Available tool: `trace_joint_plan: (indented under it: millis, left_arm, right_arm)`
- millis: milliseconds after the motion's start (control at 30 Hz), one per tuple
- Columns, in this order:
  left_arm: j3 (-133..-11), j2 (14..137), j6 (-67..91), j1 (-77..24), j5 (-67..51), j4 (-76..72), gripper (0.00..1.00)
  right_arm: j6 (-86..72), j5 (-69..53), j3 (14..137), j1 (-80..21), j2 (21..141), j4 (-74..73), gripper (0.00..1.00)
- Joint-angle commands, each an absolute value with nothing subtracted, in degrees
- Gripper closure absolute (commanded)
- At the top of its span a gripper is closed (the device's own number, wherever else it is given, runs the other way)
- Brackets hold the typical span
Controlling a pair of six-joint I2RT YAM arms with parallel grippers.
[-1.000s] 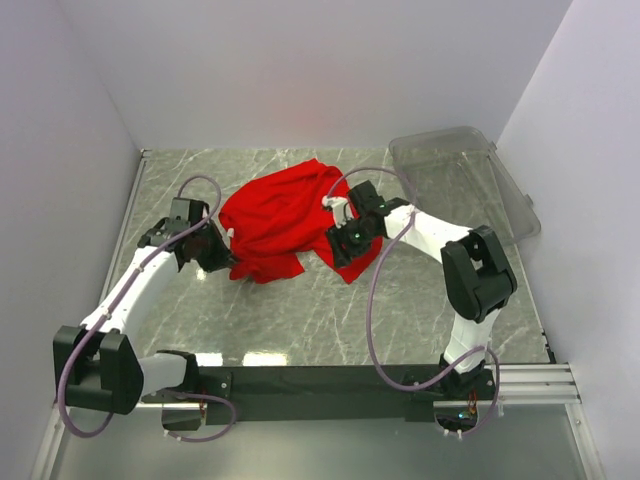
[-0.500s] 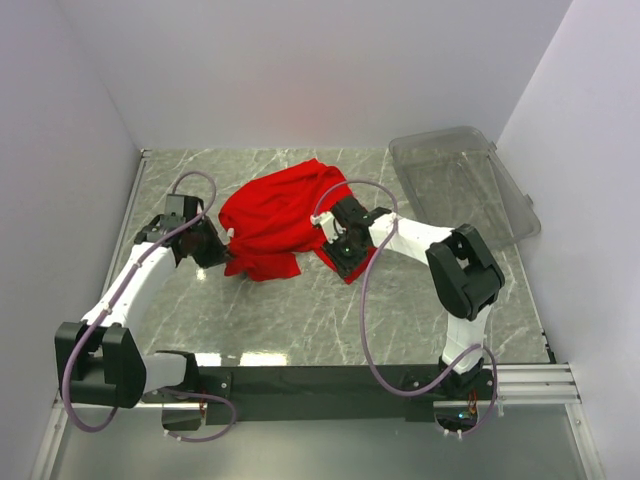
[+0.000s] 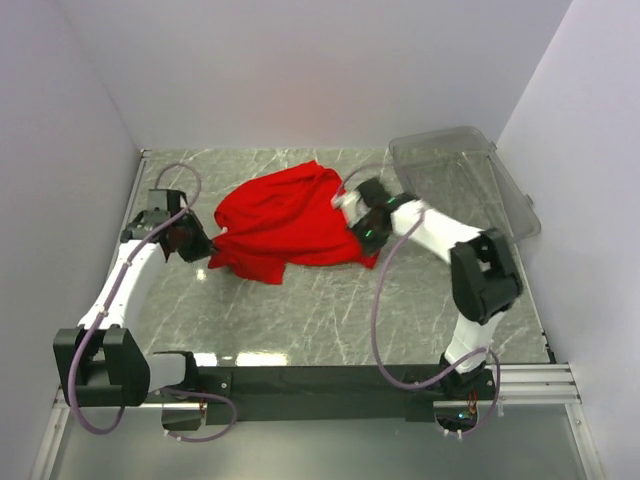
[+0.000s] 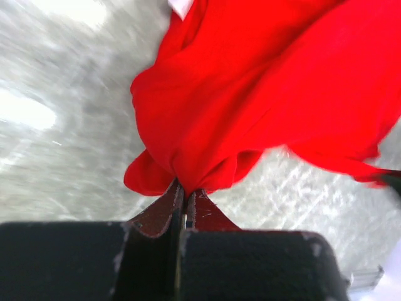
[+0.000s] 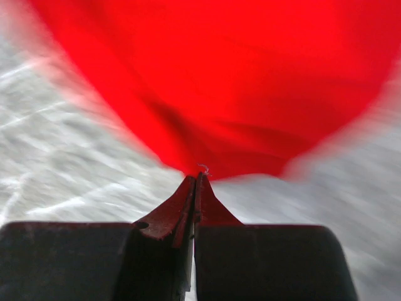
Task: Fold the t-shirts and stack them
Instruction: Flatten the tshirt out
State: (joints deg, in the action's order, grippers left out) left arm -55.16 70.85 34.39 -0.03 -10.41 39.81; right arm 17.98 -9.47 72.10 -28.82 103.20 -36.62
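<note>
Red t-shirt (image 3: 285,225) lies bunched on the marble table (image 3: 330,310), unfolded, spanning btwn the two grippers.

Left gripper (image 3: 205,250): clamped on the shirt's left edge. In the wrist view its fingers (image 4: 158,214) are pressed together w/ a pinch of red cloth caught right at the tips. From there the fabric fans out ahead of the fingers and off to their right, in thick folds. A small lobe of cloth hangs just left of the tips. Bare marble is to the left of the fingers and also beyond the cloth on the right. A white patch shows at the left edge of the shirt, close to the gripper; can't tell what it is.

Right gripper (image 3: 362,232): clamped on the shirt's right edge. Wrist view is blurred, but the fingers (image 5: 166,216) are closed w/ red fabric nipped at the tips. The cloth balloons out ahead of them and fills most of the view, w/ marble on both sides of the fingers.

Clear plastic bin (image 3: 460,175) sits behind and to the side of the right gripper, apart from the shirt. Purple cables (image 3: 378,300) loop along both arms.
</note>
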Motion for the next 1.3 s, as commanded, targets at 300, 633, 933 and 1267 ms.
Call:
trace_joint_plan:
  millis: [300,633,933,1267]
  left_arm:
    - [-68.99,68.82,26.55,12.30,-11.16,40.16,0.99]
    - [-58.12,61.79,25.75,12.83,-30.05,39.37,0.94]
    - [-48.43,57.39,29.53,12.48,-32.43,41.13,0.84]
    - [-51.32,70.11,29.53,12.48,-27.68,36.40,0.59]
  right_arm:
    - [31.82,-11.51,111.60,-7.21,101.69,-48.33,1.00]
    - [39.36,-26.45,83.64,-5.89,81.67,-50.71,1.00]
    - [38.42,-25.49,63.29,-5.80,71.98,-45.80,1.00]
    - [28.13,-21.01,70.04,-6.15,85.75,-36.04,1.00]
